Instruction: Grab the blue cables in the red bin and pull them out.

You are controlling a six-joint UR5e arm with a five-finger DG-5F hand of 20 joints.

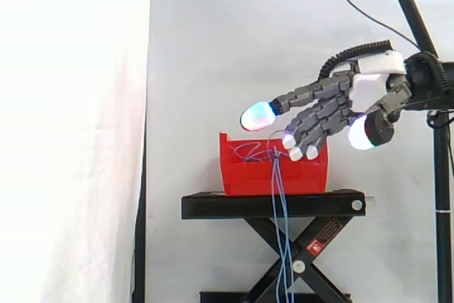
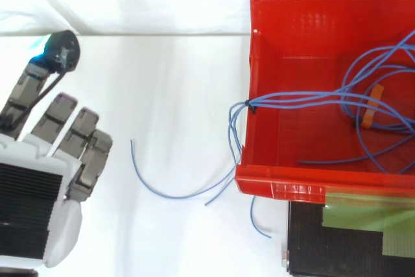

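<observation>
Now: hand point(image 1: 323, 108) open, fingers straight and spread, gripping nothing, held higher than the red bin point(image 1: 248, 172). Blue cables point(image 1: 278, 204) drape over the bin's near wall and hang past the black stand point(image 1: 234, 206); other loops lie inside the bin. White curtain point(image 1: 71, 140) behind.

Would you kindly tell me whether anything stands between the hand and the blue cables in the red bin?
Nothing visible does. The hand hovers open, higher than the red bin, whose top is uncovered. The blue cables lie loose inside, some draped over its wall, with nothing between them and the hand.
</observation>
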